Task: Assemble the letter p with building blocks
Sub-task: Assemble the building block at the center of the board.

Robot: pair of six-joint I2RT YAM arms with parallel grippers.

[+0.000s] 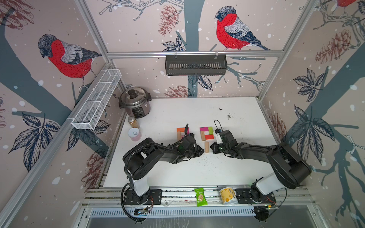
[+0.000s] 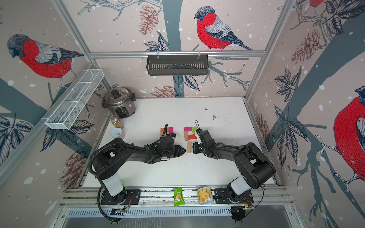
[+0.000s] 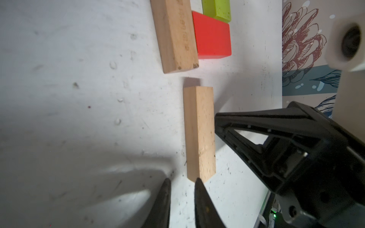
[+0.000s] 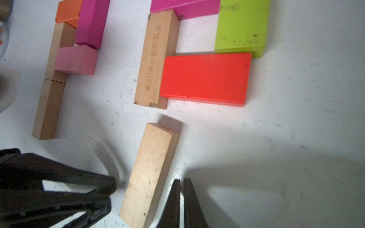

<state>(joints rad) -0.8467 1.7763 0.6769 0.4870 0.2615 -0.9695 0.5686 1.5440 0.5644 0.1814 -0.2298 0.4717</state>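
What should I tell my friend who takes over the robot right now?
Left gripper: slightly open, empty. Right gripper: shut, empty. They sit on opposite sides of the loose wood bar.
Done: the first letter, with the orange block on top, looks complete. The second letter has its magenta block, green block, red block and upper wood bar in place.
Left: the loose wood bar lies offset below the upper wood bar, with a gap. It probably needs lining up as the stem.
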